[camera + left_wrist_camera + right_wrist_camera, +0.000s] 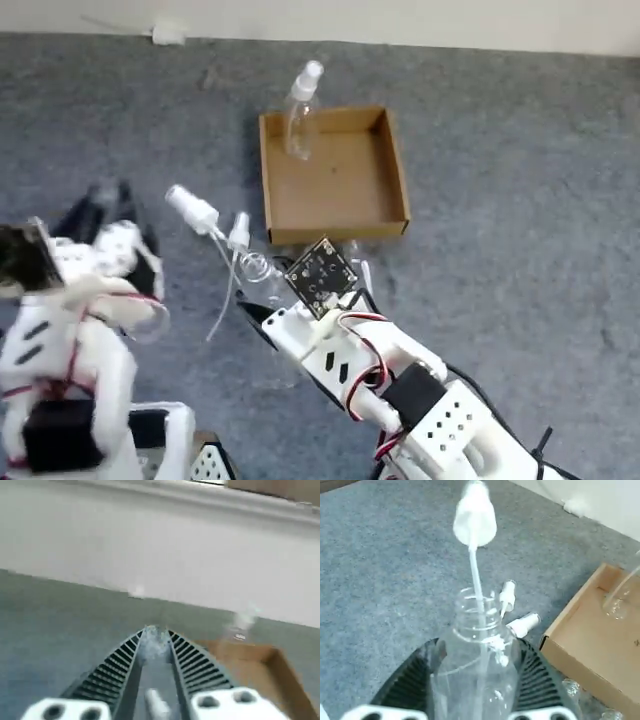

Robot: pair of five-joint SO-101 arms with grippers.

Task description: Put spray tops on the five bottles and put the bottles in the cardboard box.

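The right end effector [476, 647] is clamped round a clear bottle [475, 675] near the cardboard box [590, 645]; the spray top [475, 515] stands proud, only its tube in the neck — tilted boxward, it could slide out; pressed off-centre, it may jam.

You have one cardboard box [335, 232]. You have two arms, so two tools: the left tool [155, 632] and the right tool [477, 650].

You can count four bottles for certain:
- one capped bottle [298, 125] leaning in the box
- one open bottle [470, 630] in the right tool
- two more clear bottles [570, 686] by the box corner, seen as mouths

A clear shape [151, 647] at the left tool is too blurred for you to count as a fifth.

You can count four spray tops:
- one on the capped bottle
- one raised spray top [475, 517] with its tube in the open bottle
- two loose spray tops [522, 624] beyond it
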